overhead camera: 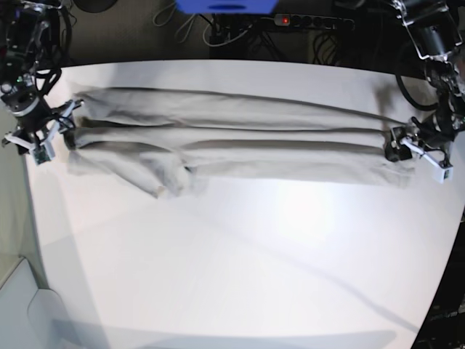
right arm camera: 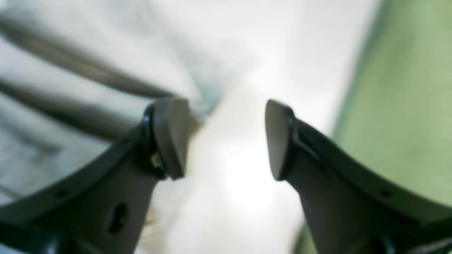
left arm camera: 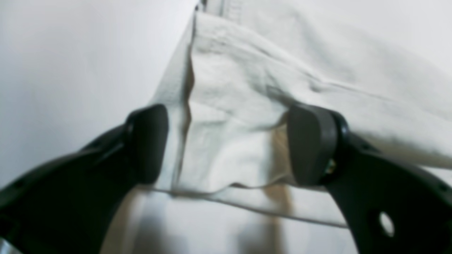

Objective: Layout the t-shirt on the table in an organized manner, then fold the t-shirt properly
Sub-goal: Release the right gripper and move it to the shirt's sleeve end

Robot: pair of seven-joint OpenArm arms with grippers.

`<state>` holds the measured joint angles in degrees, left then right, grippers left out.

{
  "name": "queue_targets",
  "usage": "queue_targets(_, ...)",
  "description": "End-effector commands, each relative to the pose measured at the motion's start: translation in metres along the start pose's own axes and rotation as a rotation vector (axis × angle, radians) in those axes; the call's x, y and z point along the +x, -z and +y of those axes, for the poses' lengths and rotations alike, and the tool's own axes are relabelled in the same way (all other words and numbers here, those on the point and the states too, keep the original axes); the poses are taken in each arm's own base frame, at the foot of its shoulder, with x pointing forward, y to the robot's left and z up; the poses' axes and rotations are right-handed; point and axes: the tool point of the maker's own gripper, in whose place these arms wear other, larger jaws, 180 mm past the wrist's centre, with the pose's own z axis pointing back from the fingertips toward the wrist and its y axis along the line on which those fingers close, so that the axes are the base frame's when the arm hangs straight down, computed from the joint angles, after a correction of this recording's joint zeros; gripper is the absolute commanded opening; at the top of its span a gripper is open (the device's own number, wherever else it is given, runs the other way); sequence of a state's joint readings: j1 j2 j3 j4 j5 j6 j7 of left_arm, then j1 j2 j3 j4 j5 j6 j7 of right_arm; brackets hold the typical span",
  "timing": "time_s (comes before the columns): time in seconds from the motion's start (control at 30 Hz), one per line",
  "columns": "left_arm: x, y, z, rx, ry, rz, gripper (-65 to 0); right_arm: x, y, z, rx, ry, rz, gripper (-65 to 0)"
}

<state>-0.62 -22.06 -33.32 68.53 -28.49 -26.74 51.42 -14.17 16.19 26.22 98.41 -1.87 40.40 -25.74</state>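
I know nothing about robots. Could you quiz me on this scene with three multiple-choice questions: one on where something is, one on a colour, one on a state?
1. Where does the t-shirt lie on the table?
A. stretched in a long band across the far part
B. bunched at the near edge
C. hanging off the side

2. What colour is the t-shirt?
A. dark blue
B. light beige
C. red

3. How do the jaws of the left gripper stand?
A. clamped tight
B. apart, with cloth between them
C. hidden from view

Answers:
1 A: the base view shows it reaching from one arm to the other, far side.
2 B: pale tan on the white top.
3 B: the left wrist view shows a wide gap over a fold.
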Motion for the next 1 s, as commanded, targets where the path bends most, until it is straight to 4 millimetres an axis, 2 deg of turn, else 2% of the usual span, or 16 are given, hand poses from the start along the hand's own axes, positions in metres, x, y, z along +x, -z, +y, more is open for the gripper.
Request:
queue_targets(0.0, 0.010, -0.006, 0.007, 0.021, 0.013, -0.014, -13.1, 0.022, -0.005, -0.007, -0.021, -0.015, -0.072, -30.6)
queue_targets(0.13, 0.008, -0.006, 0.007, 0.020, 0.012, -0.004, -13.1, 0.039, -0.008, -0.010, -0.038, -0.040, -0.093, -30.5)
queue_targets(0.23, 0.005, -0.006, 0.007, 0.020, 0.011, 0.001, -13.1, 0.053, 0.001, -0.003, -0.019, -0.064, -0.077, -30.5)
queue_targets(0.3, 0.005, -0.006, 0.007, 0.020, 0.011, 0.001, -13.1, 0.065, 0.010, 0.008, 0.015, -0.089, -0.071, -30.5)
queue_targets(0.43, 0.005, -0.005, 0.006, 0.017, 0.009, 0.001, -13.1, 0.102, 0.030, 0.049, 0.112, -0.147, -0.090, -30.4)
queue_targets(0.57, 0.005, -0.005, 0.006, 0.017, 0.009, 0.003, -13.1, 0.136, 0.047, 0.064, 0.145, -0.148, -0.104, -30.3)
queue_targets(0.73, 0.004, -0.005, 0.006, 0.017, 0.008, 0.004, -13.1, 0.146, 0.058, 0.073, 0.161, -0.106, -0.060, -30.3)
queue_targets(0.97, 0.004, -0.005, 0.006, 0.016, 0.006, 0.003, -13.1, 0.149, 0.059, 0.109, 0.231, -0.042, -0.068, -30.3)
